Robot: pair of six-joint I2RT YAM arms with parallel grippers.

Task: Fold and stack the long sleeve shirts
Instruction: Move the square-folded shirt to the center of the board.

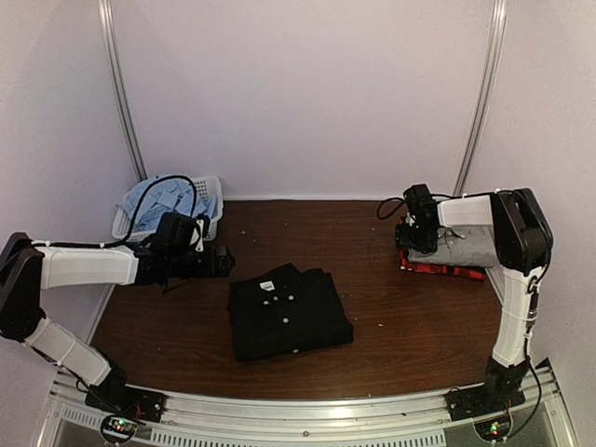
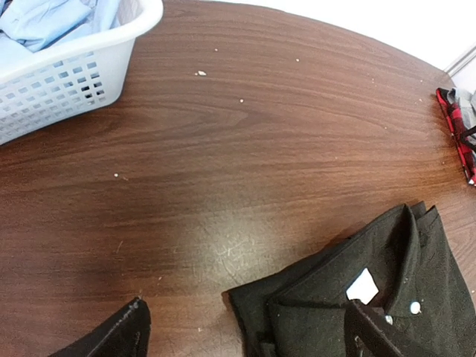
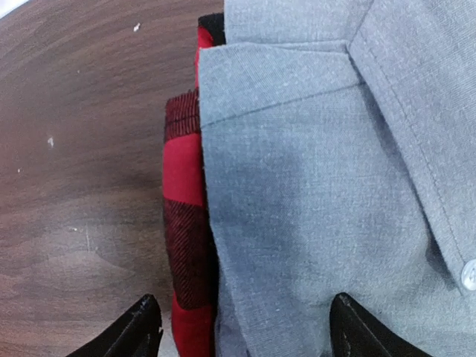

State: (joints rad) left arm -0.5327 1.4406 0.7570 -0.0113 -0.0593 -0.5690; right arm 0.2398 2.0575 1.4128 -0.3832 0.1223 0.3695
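While a plain black shirt (image 1: 289, 312) lies folded in a neat rectangle, collar and buttons facing up, at the middle of a dark wooden tabletop (image 1: 391, 307), two robot arms reach in from either side. At the right edge, a grey shirt (image 1: 463, 244) sits folded on top of a red-and-black plaid shirt (image 1: 447, 271), and the plaid shows as a strip along the stack's edge. The right gripper (image 3: 245, 331) hangs close over the grey shirt near its collar, spread wide and holding nothing. Whether its fingers touch the cloth cannot be told. At the far left corner, a light blue shirt (image 1: 156, 197) lies crumpled in a white mesh basket (image 1: 212, 209). The left gripper (image 2: 249, 331) is low over the wood between the basket and the black shirt. It is also spread wide and empty, with the black shirt's collar end just beside it.

Judging from this layout, two shirts are stacked, the black one is folded but not yet on the stack, and the blue one is unfolded. The main risks lie in moving the black shirt. A pinch on only its top layer would let the fold fall open as it lifts, and sliding it across the wood could drag the sleeves out. At the stack, a finger catching the grey collar could pull the grey shirt off the plaid one or skew the pile.
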